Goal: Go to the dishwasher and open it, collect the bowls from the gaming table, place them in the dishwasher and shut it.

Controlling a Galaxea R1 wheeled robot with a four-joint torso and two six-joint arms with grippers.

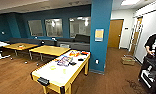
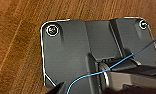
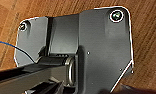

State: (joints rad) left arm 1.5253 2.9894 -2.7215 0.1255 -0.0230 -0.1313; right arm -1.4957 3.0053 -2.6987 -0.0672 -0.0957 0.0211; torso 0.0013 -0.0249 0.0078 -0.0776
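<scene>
Both arms hang low with their wrist cameras facing the brown wood-plank floor (image 2: 16, 50), a carrying posture that suits driving rather than reaching. Whether either claw is released or clenched I cannot tell, so nothing can be said about a grasp.

The task's nearest object is the long white-topped game table with yellow wooden sides (image 1: 59, 72), standing ahead of the robot and well apart from the lowered arms. Its top carries a scatter of small items: something orange-red (image 1: 74, 53) at the far end, a flat multicoloured piece (image 1: 64, 60) near the middle and a couple of dark objects beside it. They are too blurred to say which, if any, are bowls. The stainless-steel dishwasher cannot be placed from this spot.

Beyond the table's far end rises a broad teal square pillar (image 1: 101, 35), which narrows the passage on that side. Two yellow-topped low tables (image 1: 49, 50) and a row of dark grey sofas (image 1: 76, 43) fill the space further back. A person in a black and white shirt (image 1: 154, 45) stands off to the right beside a dark wheeled cart (image 1: 150, 75), and a small woven basket (image 1: 128, 60) sits on the floor toward the wooden door (image 1: 115, 33).
</scene>
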